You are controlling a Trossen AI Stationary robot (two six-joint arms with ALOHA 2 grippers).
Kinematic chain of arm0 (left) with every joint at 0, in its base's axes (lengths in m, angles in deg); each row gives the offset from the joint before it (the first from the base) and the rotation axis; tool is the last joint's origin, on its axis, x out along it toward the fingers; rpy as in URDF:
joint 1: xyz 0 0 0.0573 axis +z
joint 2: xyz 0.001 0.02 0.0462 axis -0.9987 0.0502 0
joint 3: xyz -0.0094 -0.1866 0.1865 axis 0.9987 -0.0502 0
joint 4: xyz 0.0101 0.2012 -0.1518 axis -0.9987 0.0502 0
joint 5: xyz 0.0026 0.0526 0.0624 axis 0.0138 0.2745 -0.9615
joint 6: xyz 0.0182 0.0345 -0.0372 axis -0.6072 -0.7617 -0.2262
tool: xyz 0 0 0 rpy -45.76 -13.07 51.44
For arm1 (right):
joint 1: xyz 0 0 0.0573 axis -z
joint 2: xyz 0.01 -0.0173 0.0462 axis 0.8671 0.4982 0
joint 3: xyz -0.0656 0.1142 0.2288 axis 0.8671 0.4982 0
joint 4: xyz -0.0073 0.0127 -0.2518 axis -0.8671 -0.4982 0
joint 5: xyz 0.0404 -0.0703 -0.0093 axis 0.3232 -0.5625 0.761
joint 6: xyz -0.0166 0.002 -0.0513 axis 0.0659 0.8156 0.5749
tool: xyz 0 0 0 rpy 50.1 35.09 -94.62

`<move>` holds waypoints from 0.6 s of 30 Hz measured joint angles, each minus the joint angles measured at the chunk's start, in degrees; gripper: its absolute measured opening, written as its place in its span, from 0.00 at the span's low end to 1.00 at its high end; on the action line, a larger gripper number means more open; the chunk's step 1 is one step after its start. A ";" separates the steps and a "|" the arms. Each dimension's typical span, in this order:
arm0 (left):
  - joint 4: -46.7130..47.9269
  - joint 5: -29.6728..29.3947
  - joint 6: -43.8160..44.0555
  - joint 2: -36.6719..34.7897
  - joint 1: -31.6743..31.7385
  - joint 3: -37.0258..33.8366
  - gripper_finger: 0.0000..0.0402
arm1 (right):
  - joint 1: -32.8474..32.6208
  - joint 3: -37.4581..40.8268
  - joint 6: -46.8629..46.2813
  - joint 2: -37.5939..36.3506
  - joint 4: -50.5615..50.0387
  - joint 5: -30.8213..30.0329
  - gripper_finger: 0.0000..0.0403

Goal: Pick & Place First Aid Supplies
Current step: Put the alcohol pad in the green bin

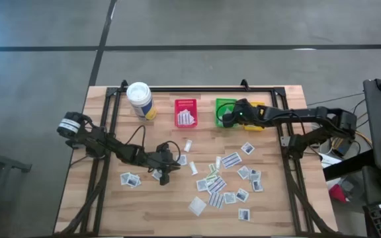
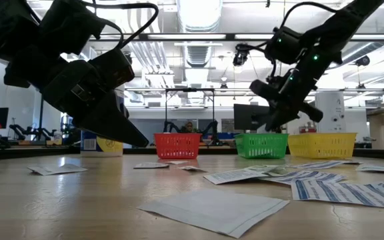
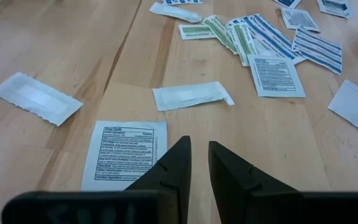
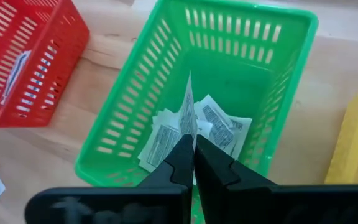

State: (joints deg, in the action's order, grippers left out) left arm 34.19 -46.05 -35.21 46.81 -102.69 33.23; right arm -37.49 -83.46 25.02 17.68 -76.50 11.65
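Note:
Many small white paper packets [image 1: 220, 182] lie flat on the wooden table, some with blue stripes. My left gripper [image 3: 199, 152] stands low over the table's middle [image 1: 166, 177], its fingers narrowly open. A printed packet [image 3: 123, 152] lies beside one finger, and a plain oblong one [image 3: 191, 95] lies just ahead. My right gripper [image 4: 194, 149] hangs over the green bin [image 4: 135, 118], shut on one white packet [image 4: 188, 106]. Several packets [image 4: 213, 124] lie on that bin's floor. My right gripper pinches a white packet by its lower edge [image 4: 190, 134] between the two fingers. It comes slanting down from the table's right side. The packet stands edge-on, upright beyond the fingertips, lifted clear above the green bin's floor.
The red bin [image 1: 185, 112], holding packets, the green bin [image 1: 223, 104] and the yellow bin [image 1: 258, 124] stand in a row at the far edge. A white canister with a yellow label [image 1: 139, 99] stands to their left. Bare wood lies near the table's left near corner [image 1: 98, 211].

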 joint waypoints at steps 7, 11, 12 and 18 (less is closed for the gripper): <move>0.01 0.00 -0.02 0.00 0.02 0.00 0.16 | -0.09 -0.06 0.11 1.23 0.21 0.10 0.02; 0.00 0.00 -0.03 0.00 0.02 0.00 0.16 | -0.06 -0.06 0.26 1.40 0.22 0.78 0.02; 0.00 0.00 -0.04 0.00 0.02 0.00 0.16 | -0.06 -0.06 0.29 1.45 0.26 1.09 0.02; 0.00 0.00 -0.04 0.00 0.02 0.00 0.16 | 0.17 -0.06 0.59 1.45 0.34 1.30 0.09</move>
State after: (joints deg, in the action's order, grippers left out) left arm 34.19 -46.05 -35.26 46.81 -102.67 33.23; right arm -37.32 -83.53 25.61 19.13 -76.16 12.95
